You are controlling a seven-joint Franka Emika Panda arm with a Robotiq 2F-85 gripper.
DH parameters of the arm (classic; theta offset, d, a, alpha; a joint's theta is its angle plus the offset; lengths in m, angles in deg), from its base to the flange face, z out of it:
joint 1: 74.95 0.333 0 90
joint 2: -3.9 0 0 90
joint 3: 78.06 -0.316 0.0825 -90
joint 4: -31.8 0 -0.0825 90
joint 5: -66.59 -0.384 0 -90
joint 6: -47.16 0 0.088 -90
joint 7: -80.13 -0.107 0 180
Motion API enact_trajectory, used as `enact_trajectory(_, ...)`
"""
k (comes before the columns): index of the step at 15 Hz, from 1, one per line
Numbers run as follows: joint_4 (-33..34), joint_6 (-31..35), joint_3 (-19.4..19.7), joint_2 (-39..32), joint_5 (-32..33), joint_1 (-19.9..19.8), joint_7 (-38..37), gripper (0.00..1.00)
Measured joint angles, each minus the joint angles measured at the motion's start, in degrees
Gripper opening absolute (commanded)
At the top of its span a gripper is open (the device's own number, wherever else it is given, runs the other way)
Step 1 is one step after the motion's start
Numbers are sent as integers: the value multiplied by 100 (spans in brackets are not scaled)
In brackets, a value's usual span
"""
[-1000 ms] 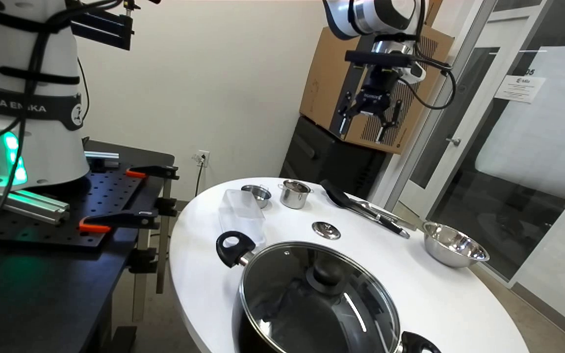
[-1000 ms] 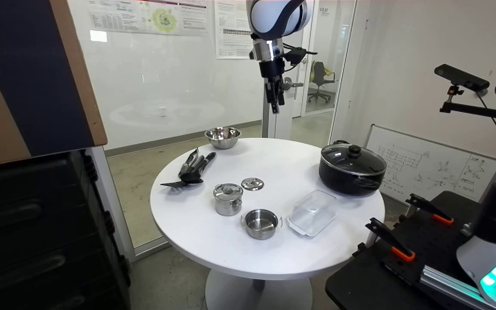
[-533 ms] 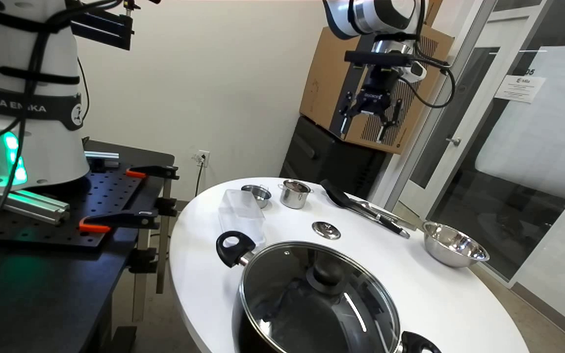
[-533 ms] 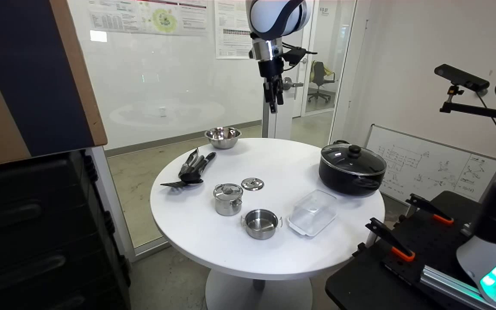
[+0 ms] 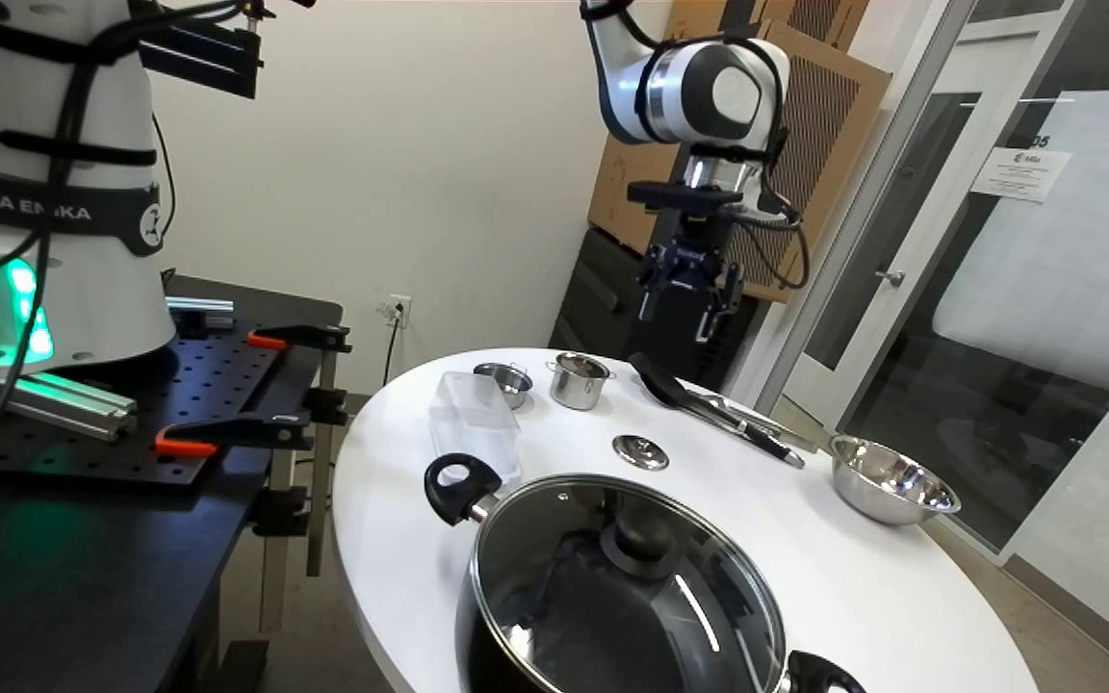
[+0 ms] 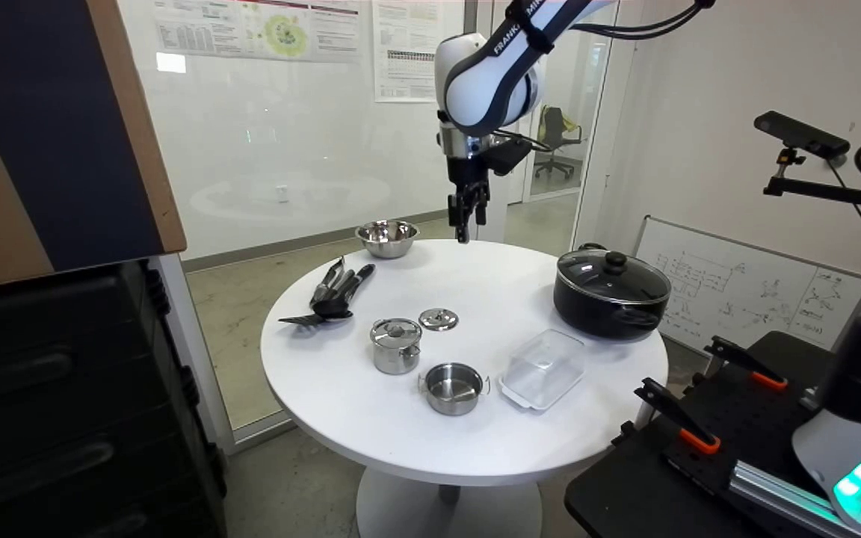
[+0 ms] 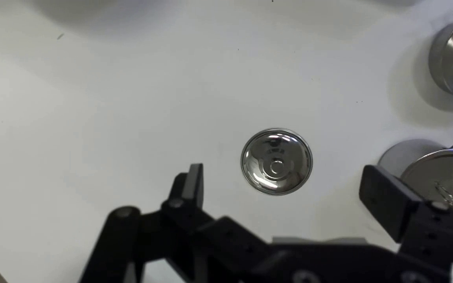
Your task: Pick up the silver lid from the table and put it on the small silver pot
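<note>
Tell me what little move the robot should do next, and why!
I'd lower the open gripper a bit toward the silver lid. The wrist view shows that lid between its spread fingers, lying on the white table; both exterior views show the gripper up above, not touching it yet. The small silver pot is uncovered, so it probably needs this lid.

Exterior views share the table (image 6: 505,291) from different edges (in an exterior view, close over the black pot (image 5: 603,602)); the wrist view faces the silver lid (image 7: 277,162) below.
</note>
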Motion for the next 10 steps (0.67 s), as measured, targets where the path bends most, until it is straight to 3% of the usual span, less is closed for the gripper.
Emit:
enact_trajectory(5,-90,879,233,-669,11,34,-678,100)
enact_trajectory(10,6,1041,289,-941,12,168,-856,100)
